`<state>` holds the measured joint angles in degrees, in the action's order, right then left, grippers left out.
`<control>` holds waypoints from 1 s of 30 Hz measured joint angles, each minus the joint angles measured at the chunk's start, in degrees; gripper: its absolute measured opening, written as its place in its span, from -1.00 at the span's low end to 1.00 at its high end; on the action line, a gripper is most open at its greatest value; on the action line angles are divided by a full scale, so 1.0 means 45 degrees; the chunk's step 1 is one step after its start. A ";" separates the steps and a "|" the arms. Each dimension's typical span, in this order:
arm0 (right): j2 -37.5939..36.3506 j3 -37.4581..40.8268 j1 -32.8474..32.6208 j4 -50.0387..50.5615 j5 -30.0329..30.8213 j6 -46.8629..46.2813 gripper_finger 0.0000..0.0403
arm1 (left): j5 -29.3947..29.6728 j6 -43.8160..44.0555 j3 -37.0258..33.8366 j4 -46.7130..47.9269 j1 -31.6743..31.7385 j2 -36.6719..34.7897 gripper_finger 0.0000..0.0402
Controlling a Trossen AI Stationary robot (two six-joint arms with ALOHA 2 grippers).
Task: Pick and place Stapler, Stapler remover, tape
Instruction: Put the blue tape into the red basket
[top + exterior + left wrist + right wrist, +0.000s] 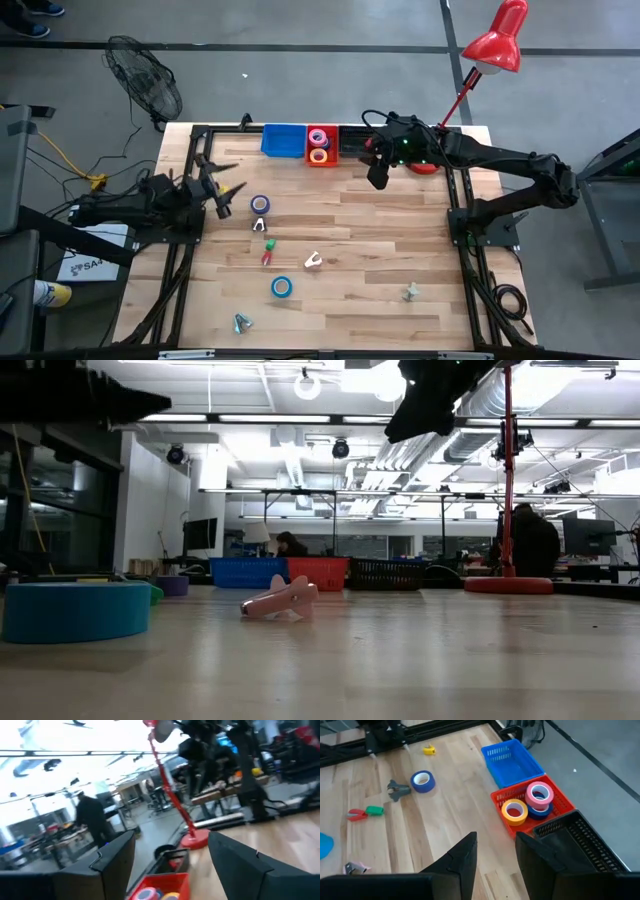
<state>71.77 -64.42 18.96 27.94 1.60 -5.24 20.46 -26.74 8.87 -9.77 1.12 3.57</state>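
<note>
Both claws are seen with nothing between their fingers. The right claw (378, 178) hangs above the far edge of the tabletop (380, 290), just beside the black mesh basket (580, 840), its fingers parted narrowly. The left claw (228, 190) is held at the left edge, fingers spread wide.

Three tape rolls, pink (540, 793), yellow (514, 811) and a blue one under the pink, are already lodged in the red bin (506, 800); the blue bin (512, 764) beside it looks empty. Two blue rolls are left out on the wood: one (260, 204) near the left claw, one (282, 287) nearer the front.

Each roll is judged light and stiff, a smooth-sided ring with a hollow centre; it is best pinched across the wall, one finger inside the hole. The small metal-jawed staple removers (313, 261) are judged harder to seize, being low and irregular.
</note>
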 joint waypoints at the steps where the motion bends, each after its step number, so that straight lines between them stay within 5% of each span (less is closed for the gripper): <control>1: 0.0000 0.0000 0.0004 0.0010 0.0099 -0.0050 -0.37 | 0.0241 -0.0015 0.0195 0.0115 -0.0004 0.0010 0.23; 13: 0.0000 0.0000 0.0000 0.0005 0.0380 -0.0455 -0.37 | 0.0166 -0.0472 0.2183 0.0942 -0.0004 0.0306 0.23; 30: -0.0005 0.0000 0.0000 0.0000 0.0375 -0.0408 -0.37 | 0.0714 0.0303 0.6258 0.5710 0.0000 0.5274 0.23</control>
<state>71.75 -64.42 18.96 27.94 3.29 -7.08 23.67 -25.38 37.03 15.93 1.13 27.30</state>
